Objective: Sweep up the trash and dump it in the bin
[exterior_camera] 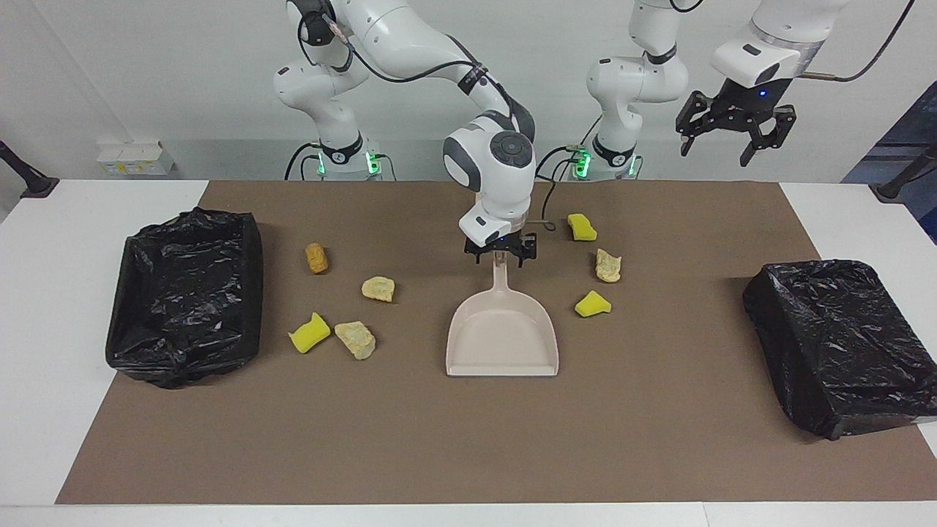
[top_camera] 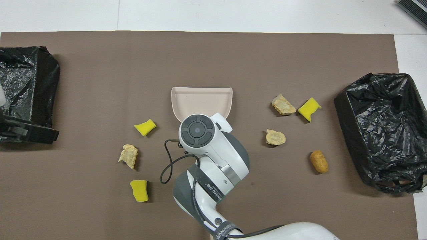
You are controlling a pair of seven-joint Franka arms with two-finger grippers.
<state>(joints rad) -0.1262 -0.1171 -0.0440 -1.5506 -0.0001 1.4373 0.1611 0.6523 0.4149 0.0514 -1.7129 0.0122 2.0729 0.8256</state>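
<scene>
Several trash scraps lie on the brown mat on both sides of the beige dustpan (exterior_camera: pixel 502 333): yellow sponge chunks (exterior_camera: pixel 592 304) (exterior_camera: pixel 310 333), tan lumps (exterior_camera: pixel 608 265) (exterior_camera: pixel 378 288) and a golden-brown lump (exterior_camera: pixel 317 258). My right gripper (exterior_camera: pixel 501 258) is down at the end of the dustpan's handle, open, with one finger on each side of it. In the overhead view the right arm's wrist covers that gripper and the dustpan's handle. A black-bagged bin (exterior_camera: pixel 183 293) stands at the right arm's end and another bin (exterior_camera: pixel 842 344) at the left arm's end. My left gripper (exterior_camera: pixel 734 135) waits, raised and open.
The brush is hidden by the right arm. White table margins border the mat (exterior_camera: pixel 439 439), which has bare room on the side of the dustpan away from the robots.
</scene>
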